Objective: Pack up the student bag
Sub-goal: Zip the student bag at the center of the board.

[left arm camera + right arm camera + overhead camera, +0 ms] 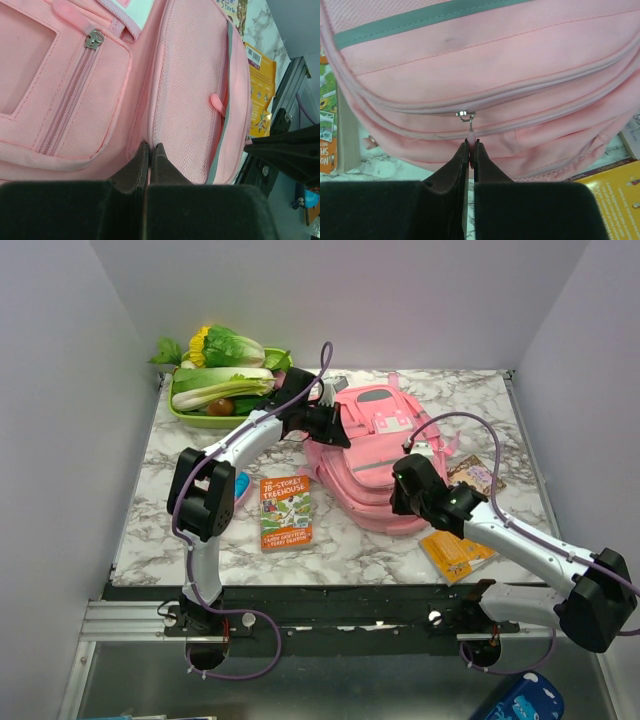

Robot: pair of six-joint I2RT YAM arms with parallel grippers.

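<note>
Opening looks barely begun: you have the student bag (375, 455) mid-far on the table (170, 545), left gripper (150, 147) pinched shut on its fabric, right gripper (470, 145) clamping the zip pull (469, 129), treehouse book (285, 512) and orange book (455, 552) unpacked.

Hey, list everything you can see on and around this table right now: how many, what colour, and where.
backpack: one, pink, back centre of the table
zip pull: one, pink, on the backpack's near side
tray: one, green, back left corner
vegetables: several, mostly green and white, in the tray
treehouse book: one, orange and green, left of the backpack
orange book: one, front right, partly under the right arm
pale book: one, right of the backpack
small item: one, blue, mostly hidden by the left arm
table: one, white-grey marble
left gripper: black, shut at a backpack fold
right gripper: black, shut on the zip pull
</note>
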